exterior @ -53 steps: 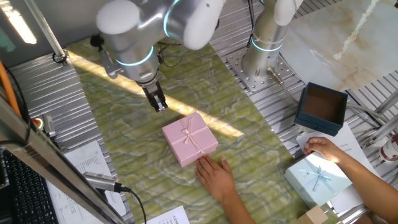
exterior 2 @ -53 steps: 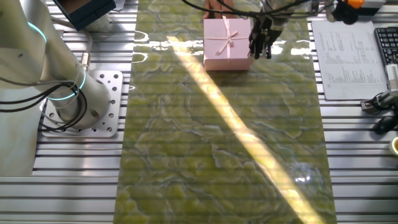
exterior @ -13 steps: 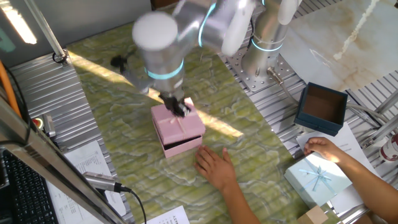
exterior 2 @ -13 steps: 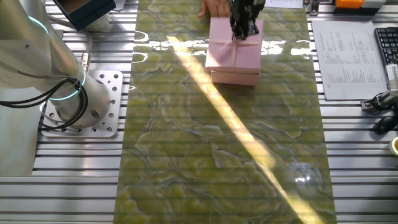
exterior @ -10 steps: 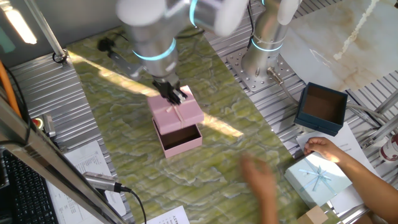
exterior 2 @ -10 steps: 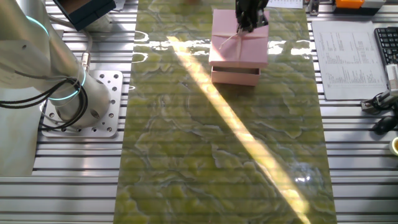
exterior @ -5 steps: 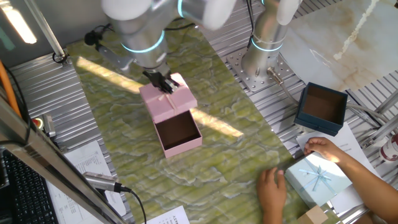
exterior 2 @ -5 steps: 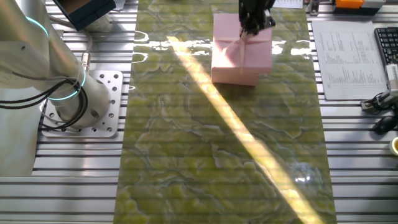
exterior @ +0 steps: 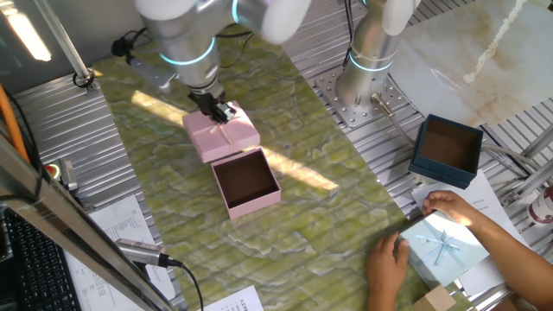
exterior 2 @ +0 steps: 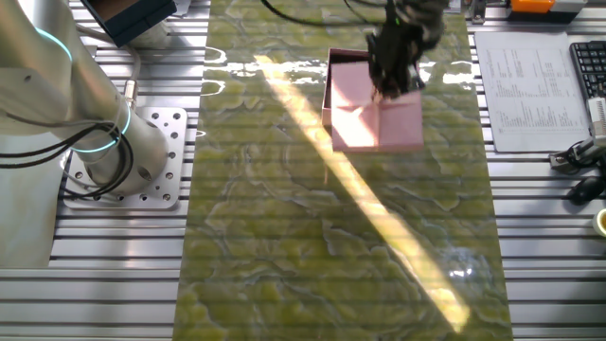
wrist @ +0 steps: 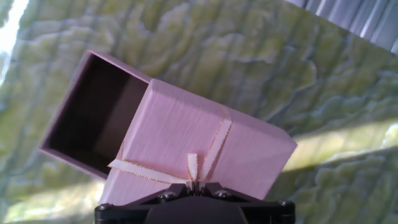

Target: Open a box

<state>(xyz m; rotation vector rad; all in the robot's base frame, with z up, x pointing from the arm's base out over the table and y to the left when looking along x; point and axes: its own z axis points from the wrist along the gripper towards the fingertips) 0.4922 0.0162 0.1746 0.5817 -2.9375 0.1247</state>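
Note:
The pale pink box base (exterior: 248, 182) stands open on the green mat, its dark brown inside showing. It also shows in the hand view (wrist: 93, 112). My gripper (exterior: 218, 113) is shut on the ribbon bow of the pink lid (exterior: 222, 134) and holds the lid in the air, up and left of the base. In the other fixed view the gripper (exterior 2: 390, 83) holds the lid (exterior 2: 377, 121) over the base's edge (exterior 2: 328, 90). In the hand view the lid (wrist: 199, 143) hangs tilted under the fingers, the bow (wrist: 194, 167) pinched between them, covering part of the base.
A person's hands (exterior: 390, 259) hold a light blue box with a bow (exterior: 441, 249) at the front right. An open dark navy box (exterior: 447, 149) stands at the right. A second arm's base (exterior: 367, 65) is behind. Papers (exterior: 117, 233) lie left.
The lid has come off the base and moved up and to the left with my gripper. The person's hand has left the pink box and moved to the light blue one.

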